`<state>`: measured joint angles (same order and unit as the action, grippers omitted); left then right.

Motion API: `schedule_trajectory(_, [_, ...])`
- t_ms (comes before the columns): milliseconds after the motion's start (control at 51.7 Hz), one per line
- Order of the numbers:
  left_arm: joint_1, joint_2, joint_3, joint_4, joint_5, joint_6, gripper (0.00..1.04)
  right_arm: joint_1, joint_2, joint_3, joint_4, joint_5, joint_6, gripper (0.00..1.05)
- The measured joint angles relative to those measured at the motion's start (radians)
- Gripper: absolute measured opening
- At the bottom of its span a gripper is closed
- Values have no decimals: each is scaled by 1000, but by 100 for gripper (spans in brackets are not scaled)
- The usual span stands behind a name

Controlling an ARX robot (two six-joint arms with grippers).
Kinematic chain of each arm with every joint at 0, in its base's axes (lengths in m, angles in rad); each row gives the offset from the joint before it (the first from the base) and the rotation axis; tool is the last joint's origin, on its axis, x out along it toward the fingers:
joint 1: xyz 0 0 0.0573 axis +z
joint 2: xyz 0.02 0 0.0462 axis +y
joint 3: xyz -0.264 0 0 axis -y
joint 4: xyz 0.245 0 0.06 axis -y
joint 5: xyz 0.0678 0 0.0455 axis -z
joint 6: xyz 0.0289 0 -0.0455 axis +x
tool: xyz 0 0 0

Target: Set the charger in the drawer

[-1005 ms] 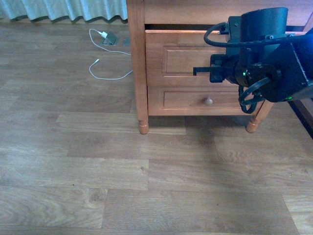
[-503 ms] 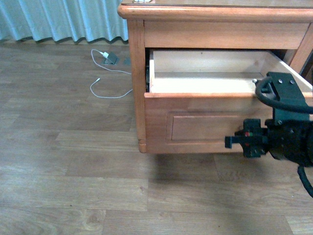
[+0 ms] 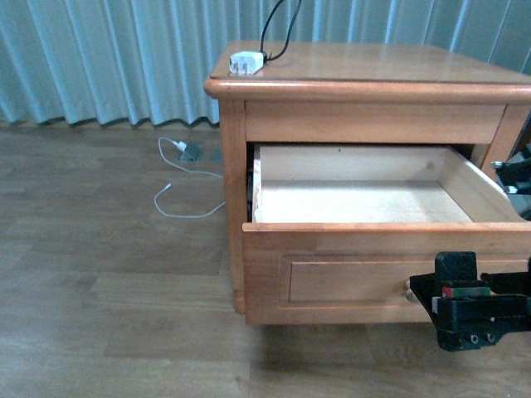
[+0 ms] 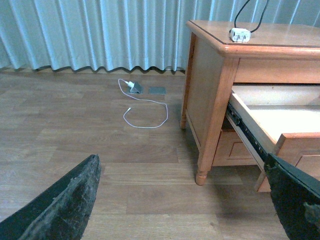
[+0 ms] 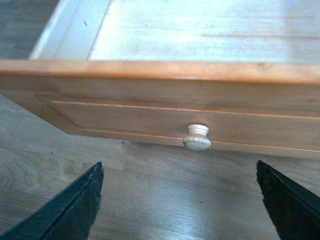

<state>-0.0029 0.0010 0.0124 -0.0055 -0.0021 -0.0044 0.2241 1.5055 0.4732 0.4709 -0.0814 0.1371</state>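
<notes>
Now drawer (image 3: 365, 226) stands open, charger (image 3: 247, 63) sits on the nightstand (image 3: 373, 70) top, left gripper (image 4: 180, 205) and right gripper (image 5: 181, 200) jaws apart, unloaded; best, I judge, pinch its body across the sides, not the black cable (image 3: 274, 25).

One nightstand (image 3: 373, 62). Two drawers: one drawer (image 3: 348, 249) up top, one lower drawer (image 4: 231, 148). One round knob (image 5: 196, 137) seen. One charger (image 3: 246, 63), black cable. One white plug (image 3: 176, 148), white cable. Two small grey things (image 4: 136, 89) (image 4: 157, 90) on floor. One curtain (image 3: 108, 58).
</notes>
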Motion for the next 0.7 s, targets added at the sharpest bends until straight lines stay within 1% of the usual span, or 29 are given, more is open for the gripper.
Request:
schedule_trajectory(58, [0,0,0,0,0,0,99,-3,-71,-7,-44,1,5,99])
schedule_trajectory(135, [0,0,0,0,0,0,99,-14,-174,-14,-109,5,6,96])
schedule_trajectory(251, [0,0,0,0,0,0,99,-42,-344,-30,-220,0,9,97])
schedule_trajectory(387, [0,0,0,0,0,0,99,-99,-558,-63,-364,-28,14,97])
schedule_trajectory(599, [0,0,0,0,0,0,99,-217,-958,-145,-664,-80,5,97])
schedule_trajectory(696, [0,0,0,0,0,0,99,-306,-1146,-183,-756,-135,7,97])
